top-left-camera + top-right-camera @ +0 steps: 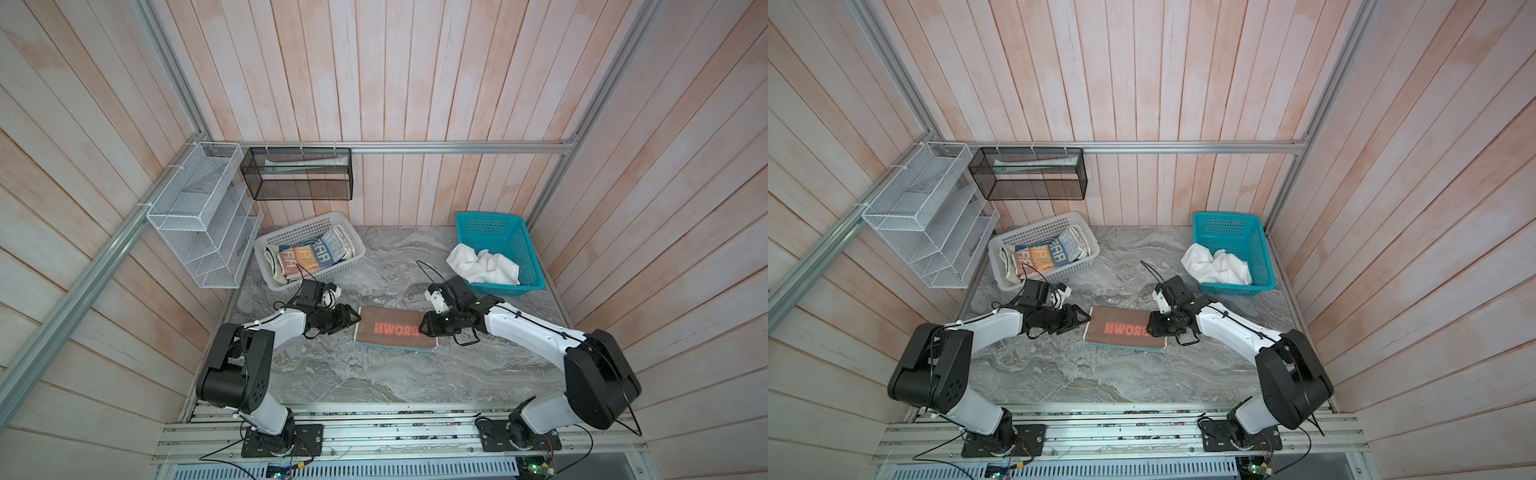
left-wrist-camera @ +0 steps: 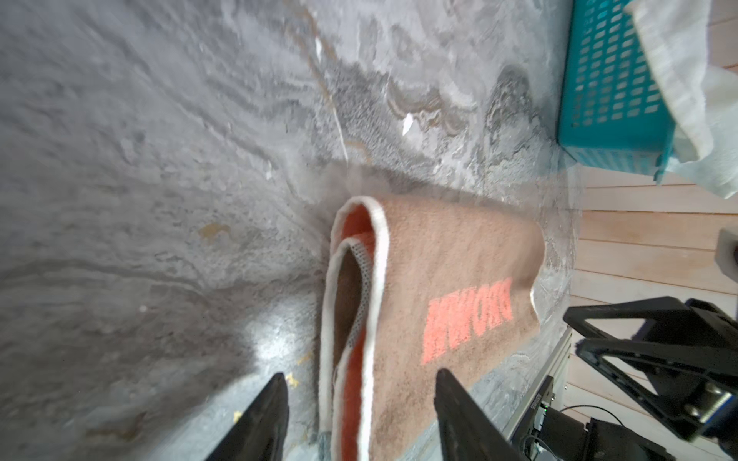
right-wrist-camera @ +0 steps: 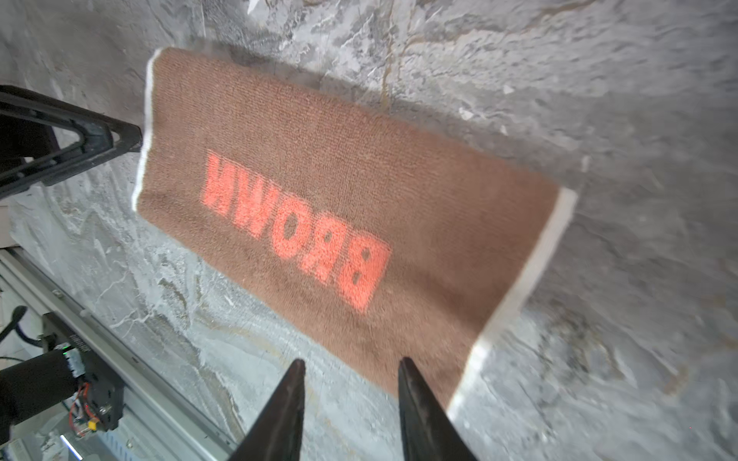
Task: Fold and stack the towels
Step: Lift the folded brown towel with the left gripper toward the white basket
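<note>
Your left jaws and right jaws are standing apart, gripping nothing, at either short end of the folded brown terry towel with salmon lettering, which is lying on the grey marbled tabletop. You should be pressing its gaping layers flat. Beyond it, the white perforated plastic basket is holding a white-blue-orange lettered towel, and a crumpled white towel is spilling from the teal plastic basket.

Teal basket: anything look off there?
Yes. The white towel is crumpled and unfolded, and it spills over the near rim of the teal basket instead of lying inside. Nothing else there looks odd.
</note>
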